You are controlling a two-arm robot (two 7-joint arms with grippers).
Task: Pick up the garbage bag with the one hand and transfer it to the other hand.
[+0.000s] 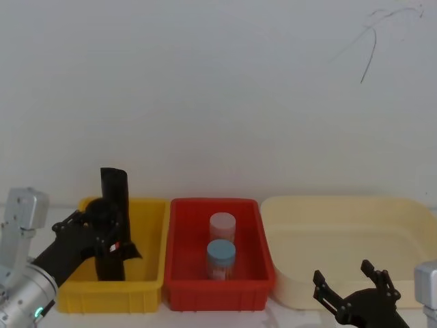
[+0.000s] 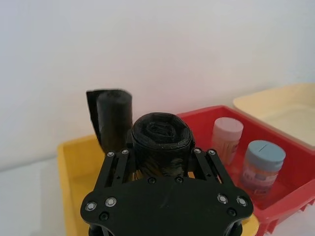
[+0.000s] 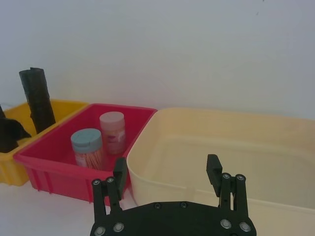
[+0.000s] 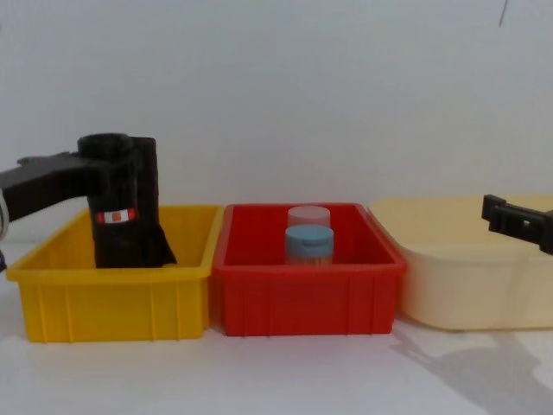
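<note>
Black garbage bag (image 2: 161, 140) upright within yellow bin (image 4: 112, 303), clamped near its top between left gripper (image 2: 161, 157) jaws. Slimmer black roll (image 2: 114, 118) just behind, apparently touching it. Right gripper (image 3: 166, 172) low in front of cream tub (image 4: 467, 285), well apart, jaws spread wide, holding nothing.

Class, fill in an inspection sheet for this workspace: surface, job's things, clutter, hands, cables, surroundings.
Surface: white table carrying three containers in a row.
Job's things: garbage bag upright in the yellow bin, with a red-and-white label on its side.
Clutter: slimmer roll behind it in the same bin; pink-lidded jar and blue-lidded jar in the red bin; cream tub on the right.
Hands: left hand shut on the garbage bag; right hand open, near the cream tub's front.
Cables: nothing seen.
Surroundings: white wall with a thin dark line at its upper right.
</note>
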